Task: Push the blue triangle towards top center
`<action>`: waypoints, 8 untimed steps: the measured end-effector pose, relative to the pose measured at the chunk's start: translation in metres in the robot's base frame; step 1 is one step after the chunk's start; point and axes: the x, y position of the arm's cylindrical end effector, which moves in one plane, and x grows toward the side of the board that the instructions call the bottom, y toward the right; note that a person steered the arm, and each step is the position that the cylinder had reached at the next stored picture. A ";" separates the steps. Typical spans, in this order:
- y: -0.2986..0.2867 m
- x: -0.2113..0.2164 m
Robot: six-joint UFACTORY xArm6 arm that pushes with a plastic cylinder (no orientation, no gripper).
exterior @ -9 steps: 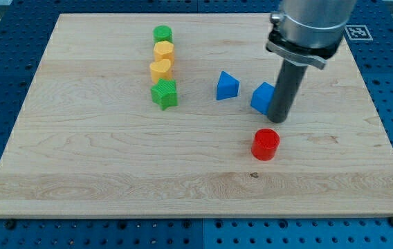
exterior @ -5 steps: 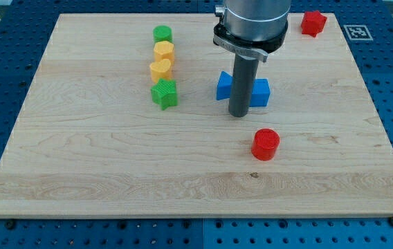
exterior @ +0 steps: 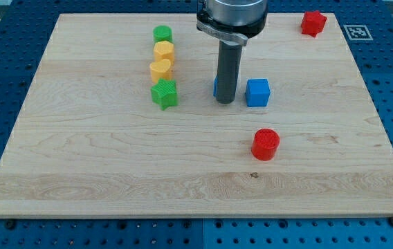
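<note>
The blue triangle [exterior: 215,86] is almost wholly hidden behind my rod; only a thin blue sliver shows at the rod's left edge, near the board's middle. My tip [exterior: 225,102] rests on the board right in front of it, on its lower side. A blue cube [exterior: 257,92] sits just to the right of the rod, apart from it.
A column at upper left holds a green cylinder [exterior: 162,33], two yellow blocks [exterior: 164,50] [exterior: 160,69] and a green star [exterior: 164,94]. A red cylinder [exterior: 266,144] lies below right of my tip. A red star [exterior: 313,22] sits at the wooden board's [exterior: 79,173] top right corner.
My rod has moved left, from the blue cube's right side, past it, to in front of the blue triangle, which it now covers. The blue cube now shows fully.
</note>
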 end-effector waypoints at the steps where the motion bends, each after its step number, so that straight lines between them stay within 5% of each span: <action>1: -0.005 0.000; 8: 0.015 -0.035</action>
